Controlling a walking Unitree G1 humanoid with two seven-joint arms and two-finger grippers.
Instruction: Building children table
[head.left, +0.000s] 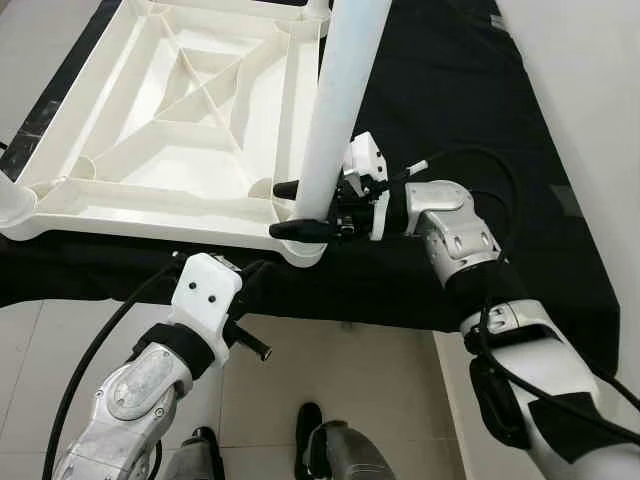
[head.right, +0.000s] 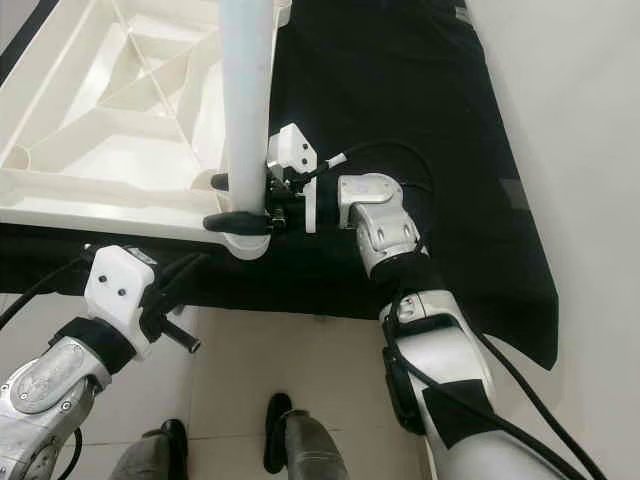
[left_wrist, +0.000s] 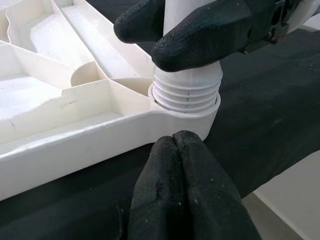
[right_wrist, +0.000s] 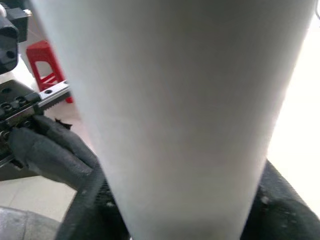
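A: Left eye view: where does the white plastic table leg (head.left: 335, 100) stand?

B: Upright in the near right corner socket of the upturned white ribbed plastic tabletop (head.left: 170, 120), which lies on the black-covered surface (head.left: 450, 90). The leg's long axis runs nearly straight up from the socket. The right tool (head.left: 300, 210) pinches it just above the socket, reaching in from the right.

A: And the left tool (head.left: 250, 285)?

B: Lower, near the surface's front edge, just below that corner.

A: Left wrist view?

B: The left tool's fingers (left_wrist: 185, 185) are pressed together, holding nothing, pointing at the socket collar (left_wrist: 185, 117). Thread rings of the leg remain above the collar, so I judge it needs more turning.

A: Right wrist view?

B: The white leg (right_wrist: 170, 110) sits between dark pads.
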